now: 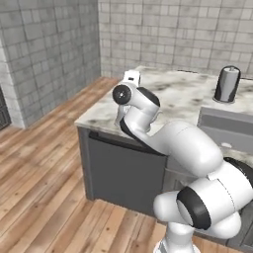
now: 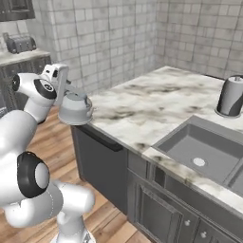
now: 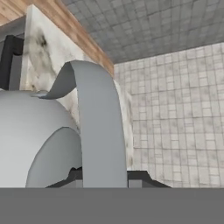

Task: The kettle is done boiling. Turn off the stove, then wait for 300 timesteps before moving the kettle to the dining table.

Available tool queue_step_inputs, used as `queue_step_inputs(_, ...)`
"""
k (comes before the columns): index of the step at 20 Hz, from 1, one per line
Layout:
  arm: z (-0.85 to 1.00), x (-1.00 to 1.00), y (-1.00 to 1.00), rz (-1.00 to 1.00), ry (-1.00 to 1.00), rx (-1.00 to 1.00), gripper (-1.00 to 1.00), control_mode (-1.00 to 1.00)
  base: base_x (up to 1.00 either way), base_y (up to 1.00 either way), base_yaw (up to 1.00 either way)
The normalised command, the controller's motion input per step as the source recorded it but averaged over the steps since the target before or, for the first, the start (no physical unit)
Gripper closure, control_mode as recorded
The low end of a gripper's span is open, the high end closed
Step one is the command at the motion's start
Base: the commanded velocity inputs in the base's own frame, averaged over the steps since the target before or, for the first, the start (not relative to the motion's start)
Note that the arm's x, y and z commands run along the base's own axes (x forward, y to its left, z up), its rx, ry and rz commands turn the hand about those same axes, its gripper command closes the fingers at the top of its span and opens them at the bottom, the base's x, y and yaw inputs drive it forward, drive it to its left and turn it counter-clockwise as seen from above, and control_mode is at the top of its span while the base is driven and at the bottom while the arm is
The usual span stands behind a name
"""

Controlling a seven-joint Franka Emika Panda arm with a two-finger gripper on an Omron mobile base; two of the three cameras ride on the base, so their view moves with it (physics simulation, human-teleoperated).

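My gripper pinches the kettle by its handle, holding it in the air in front of the marble counter, well apart from the sink.

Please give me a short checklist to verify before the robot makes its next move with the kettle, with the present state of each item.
1. Grip: gripper shut on the handle of the kettle: ok.
2. Kettle upright, not tilted: ok in the right base view.
3. Kettle over the marble counter: it is in the air in front of the counter: not ok yet.
4. Kettle bottom resting on the counter or lifted: lifted.
5. Landing area beside the corner free of objects: ok; the dark canister and the sink are far away.
6. Stove turned off: cannot tell.
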Motion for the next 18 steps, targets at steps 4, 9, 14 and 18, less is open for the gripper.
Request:
queue_step_inputs(4,0.00,0.00,0.00,0.00,0.00,0.00,1.00,1.00,0.18,0.60,-0.25)
queue_step_inputs(9,0.00,0.00,0.00,0.00,0.00,0.00,1.00,1.00,0.20,0.60,-0.28)
queue_step_inputs(14,0.00,0.00,0.00,0.00,0.00,0.00,1.00,1.00,0.20,0.64,-0.30)
queue_step_inputs(18,0.00,0.00,0.00,0.00,0.00,0.00,1.00,1.00,0.20,0.66,-0.31)
